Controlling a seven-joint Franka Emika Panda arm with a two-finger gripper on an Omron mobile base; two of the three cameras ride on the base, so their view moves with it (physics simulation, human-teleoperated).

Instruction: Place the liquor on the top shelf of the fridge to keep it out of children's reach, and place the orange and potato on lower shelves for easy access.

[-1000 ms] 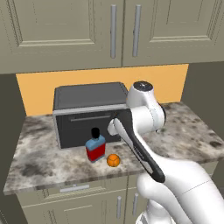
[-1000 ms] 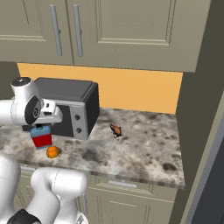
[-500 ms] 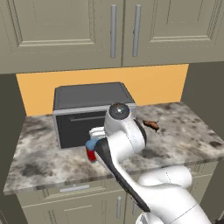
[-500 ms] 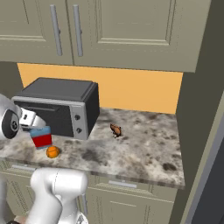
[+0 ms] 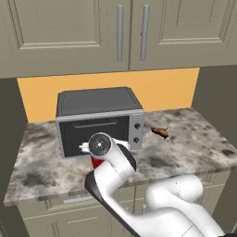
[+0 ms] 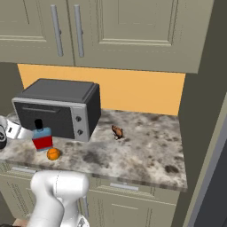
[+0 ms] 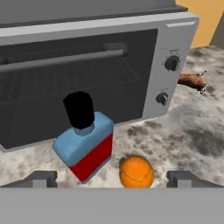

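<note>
Countertop (image 7: 192,131): liquor (image 7: 85,142) and orange (image 7: 136,171) just beyond the spread tool (image 7: 111,178).

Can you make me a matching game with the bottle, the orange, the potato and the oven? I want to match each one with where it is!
Things:
1. liquor
2. orange
3. potato
4. oven

Places:
A. alone on the counter, right of the oven
B. at the back of the counter, under the cupboards
C. right in front of the oven door
D. near the counter's front edge, beside the bottle

Pairs: 1-C, 2-D, 3-A, 4-B
</note>
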